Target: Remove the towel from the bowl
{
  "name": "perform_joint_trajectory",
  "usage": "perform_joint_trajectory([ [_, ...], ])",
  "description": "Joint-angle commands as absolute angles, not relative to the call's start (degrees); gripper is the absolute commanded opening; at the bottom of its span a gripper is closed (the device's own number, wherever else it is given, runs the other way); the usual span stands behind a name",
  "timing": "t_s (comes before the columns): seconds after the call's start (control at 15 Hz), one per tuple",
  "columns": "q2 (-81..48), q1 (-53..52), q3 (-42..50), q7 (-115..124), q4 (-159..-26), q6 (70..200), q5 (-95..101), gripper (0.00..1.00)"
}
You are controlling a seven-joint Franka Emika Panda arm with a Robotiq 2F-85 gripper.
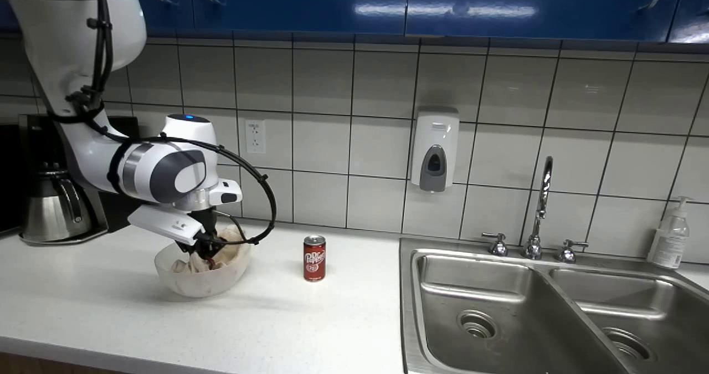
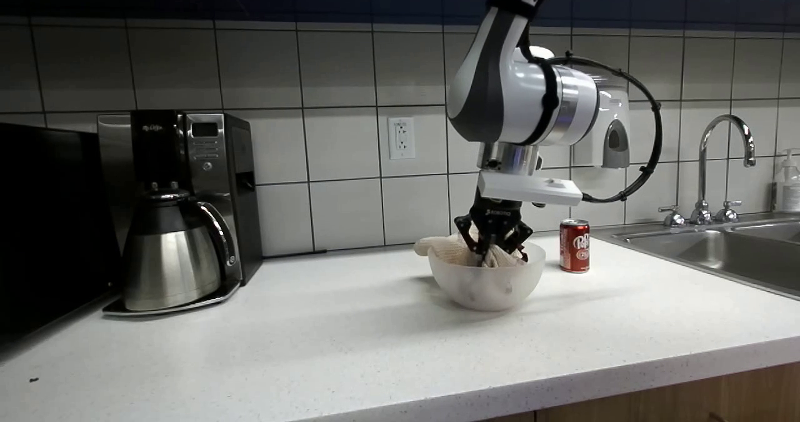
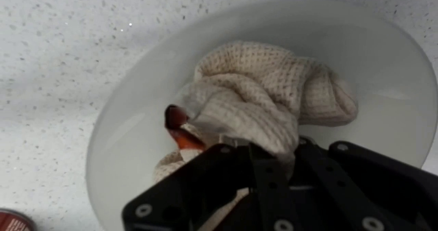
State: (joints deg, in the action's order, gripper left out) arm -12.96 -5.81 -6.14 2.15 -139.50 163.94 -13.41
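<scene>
A beige, waffle-weave towel (image 1: 196, 264) lies bunched in a translucent white bowl (image 1: 202, 285) on the counter. In an exterior view part of the towel (image 2: 445, 249) hangs over the rim of the bowl (image 2: 487, 292). My gripper (image 2: 487, 254) points down into the bowl. In the wrist view a fold of the towel (image 3: 253, 77) runs up between the fingers of the gripper (image 3: 280, 155), which are closed on it. The bowl (image 3: 119, 149) surrounds the towel there. The fingertips are partly hidden by cloth.
A red soda can (image 1: 314, 259) stands beside the bowl; it also shows in an exterior view (image 2: 575, 247). A dark red and orange piece (image 3: 184, 133) lies by the towel. A coffee maker (image 2: 181, 222) and a sink (image 1: 410, 307) flank the counter.
</scene>
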Motion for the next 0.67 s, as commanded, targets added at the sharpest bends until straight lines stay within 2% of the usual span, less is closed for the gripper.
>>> perform_joint_trajectory([
  [0.0,-6.4,-5.2,-5.5,4.3,-142.1,160.9,-12.0,0.02],
  [0.6,5.6,-5.0,-4.6,2.5,-145.9,154.9,-15.6,0.02],
])
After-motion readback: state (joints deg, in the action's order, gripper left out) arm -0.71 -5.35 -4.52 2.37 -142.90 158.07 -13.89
